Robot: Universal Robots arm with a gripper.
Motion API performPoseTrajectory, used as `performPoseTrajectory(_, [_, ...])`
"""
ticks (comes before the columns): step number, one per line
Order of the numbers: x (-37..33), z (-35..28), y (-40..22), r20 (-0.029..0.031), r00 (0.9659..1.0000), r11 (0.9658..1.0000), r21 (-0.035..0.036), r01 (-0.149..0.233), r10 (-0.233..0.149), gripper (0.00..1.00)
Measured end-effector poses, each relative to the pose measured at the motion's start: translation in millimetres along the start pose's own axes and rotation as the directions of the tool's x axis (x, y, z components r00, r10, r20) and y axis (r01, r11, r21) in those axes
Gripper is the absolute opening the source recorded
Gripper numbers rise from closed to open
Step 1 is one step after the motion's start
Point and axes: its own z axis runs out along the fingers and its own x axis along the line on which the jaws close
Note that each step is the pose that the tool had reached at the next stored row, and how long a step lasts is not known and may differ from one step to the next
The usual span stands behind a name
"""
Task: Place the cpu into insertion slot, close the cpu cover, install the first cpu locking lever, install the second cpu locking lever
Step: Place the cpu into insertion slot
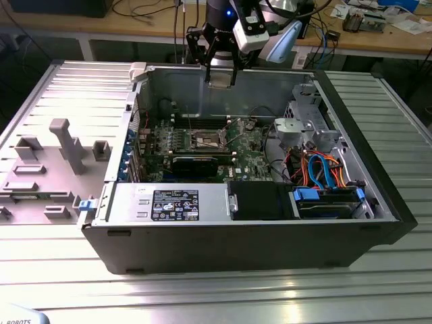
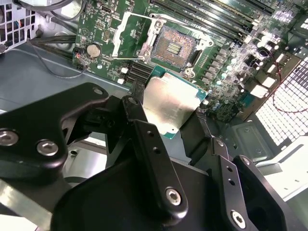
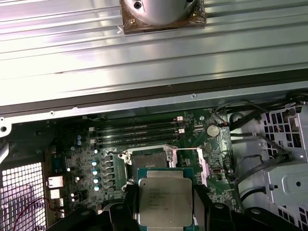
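Above the square insertion slot point(image 2: 174, 46), the gripper point(image 2: 168, 113) clamps the flat silver cpu point(image 3: 165, 197).

In the exterior view the arm point(image 1: 233, 13) is cut off by the picture's edge at 12 o'clock. The insertion slot point(image 1: 208, 140), at about 6 o'clock from the gripper point(image 1: 220, 75), is too small for its parts to be told apart. In the second wrist view the black fingers point(image 2: 144, 134) hide the near part of the cpu point(image 2: 171, 101), and in the first wrist view they overlap its two side edges.
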Motion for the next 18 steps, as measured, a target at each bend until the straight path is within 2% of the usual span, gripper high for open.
performPoseTrajectory(18, [0.0, 0.0, 0.0, 0.0016, 0.9998, 0.9998, -0.0004, -0.018, 0.018, 0.55])
